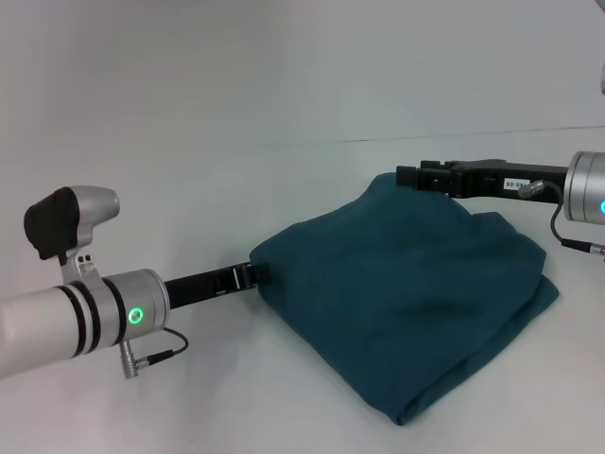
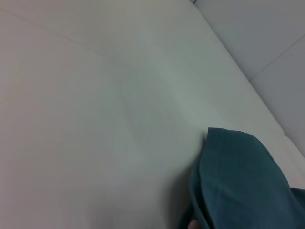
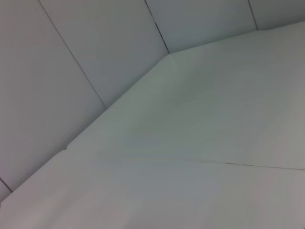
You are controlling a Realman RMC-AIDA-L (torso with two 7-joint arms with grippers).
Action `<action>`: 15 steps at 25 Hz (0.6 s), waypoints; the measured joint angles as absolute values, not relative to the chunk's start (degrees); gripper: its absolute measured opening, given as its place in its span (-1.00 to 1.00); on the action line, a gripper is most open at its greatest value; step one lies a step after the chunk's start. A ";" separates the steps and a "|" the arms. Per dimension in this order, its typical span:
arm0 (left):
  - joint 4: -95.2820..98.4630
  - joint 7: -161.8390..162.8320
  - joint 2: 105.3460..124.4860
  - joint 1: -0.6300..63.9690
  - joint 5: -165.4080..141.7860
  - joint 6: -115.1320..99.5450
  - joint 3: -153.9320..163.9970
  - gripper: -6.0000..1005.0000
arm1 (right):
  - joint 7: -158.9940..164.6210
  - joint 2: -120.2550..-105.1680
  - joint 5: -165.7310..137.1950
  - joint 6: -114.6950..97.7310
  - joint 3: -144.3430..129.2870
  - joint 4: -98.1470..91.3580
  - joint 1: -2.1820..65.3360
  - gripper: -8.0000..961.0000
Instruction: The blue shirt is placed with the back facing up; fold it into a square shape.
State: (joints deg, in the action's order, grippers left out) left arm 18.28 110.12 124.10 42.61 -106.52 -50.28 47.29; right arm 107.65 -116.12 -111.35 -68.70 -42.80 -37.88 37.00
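Note:
The blue shirt lies as a dark teal, puffy bundle in doubled layers on the white table. My left gripper is at the bundle's left corner, shut on the fabric there. At the far top corner my right gripper is part open over the cloth, which rises to a peak at its tip. The shirt's edge runs fairly straight between the two grippers. A rounded fold of the blue shirt shows in the left wrist view. The right wrist view holds only bare table and wall.
The white table extends on all sides of the shirt. A grey panelled wall stands behind its far edge. A cable hangs from the left wrist and another from the right wrist.

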 joint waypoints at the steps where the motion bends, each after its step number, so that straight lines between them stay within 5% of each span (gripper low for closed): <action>1: 18.28 110.12 124.10 42.62 -106.52 -50.27 47.29 -0.76 | 107.65 -116.16 -111.36 -68.70 -42.80 -37.88 37.00 0.25; 6: 18.42 110.12 124.03 42.62 -106.47 -50.25 47.25 -0.93 | 107.63 -116.35 -111.35 -68.71 -42.72 -37.88 37.00 0.25; 15: 22.31 110.56 123.26 41.33 -106.57 -50.19 46.82 -0.92 | 107.59 -116.53 -111.24 -68.74 -42.35 -37.47 36.73 0.25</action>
State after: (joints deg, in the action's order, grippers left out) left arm 22.31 110.56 123.26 41.33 -106.57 -50.19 46.82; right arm 107.60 -116.53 -111.24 -68.74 -42.35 -37.47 36.73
